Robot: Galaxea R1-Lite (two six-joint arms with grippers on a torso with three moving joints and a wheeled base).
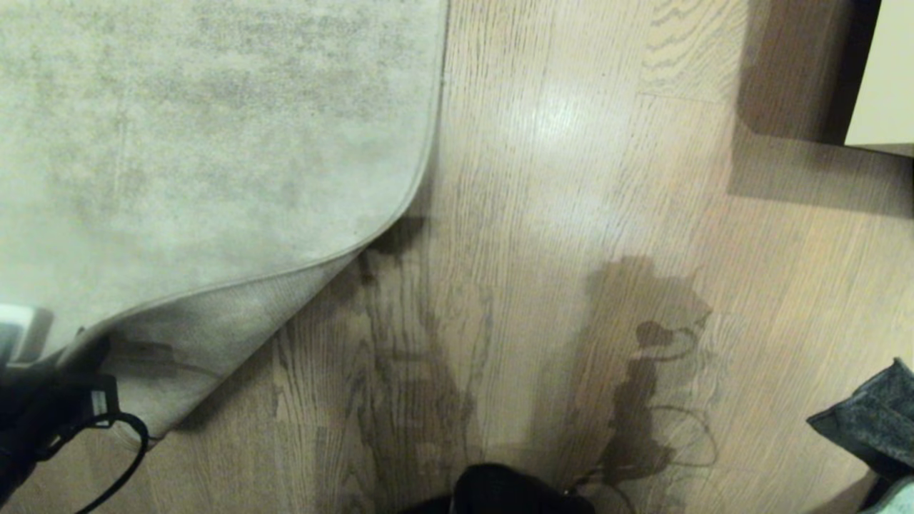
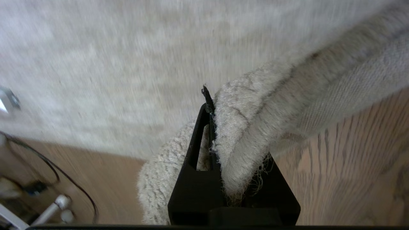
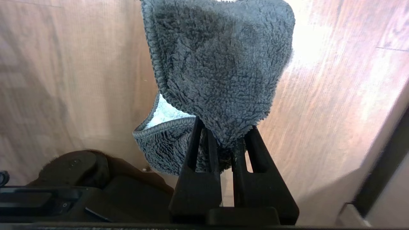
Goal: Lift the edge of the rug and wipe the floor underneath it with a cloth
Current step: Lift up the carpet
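Observation:
The pale grey-beige rug (image 1: 200,128) fills the upper left of the head view. Its near corner is raised and curled, so the rug edge (image 1: 235,285) arcs above the floor (image 1: 528,235) and the woven backing (image 1: 214,328) shows. My left arm (image 1: 43,414) is at the lower left corner. In the left wrist view my left gripper (image 2: 217,127) is shut on the rug edge (image 2: 243,127), which hides one finger. My right gripper (image 3: 225,134) is shut on the dark grey-green cloth (image 3: 220,64), hanging above bare planks. That cloth (image 1: 871,421) shows at the head view's lower right edge.
A pale piece of furniture (image 1: 885,71) stands at the upper right and casts a dark shadow. My dark base (image 1: 514,492) shows at the bottom middle. A black cable (image 1: 121,457) loops by the left arm. More cables (image 2: 48,172) lie on the floor beside the rug.

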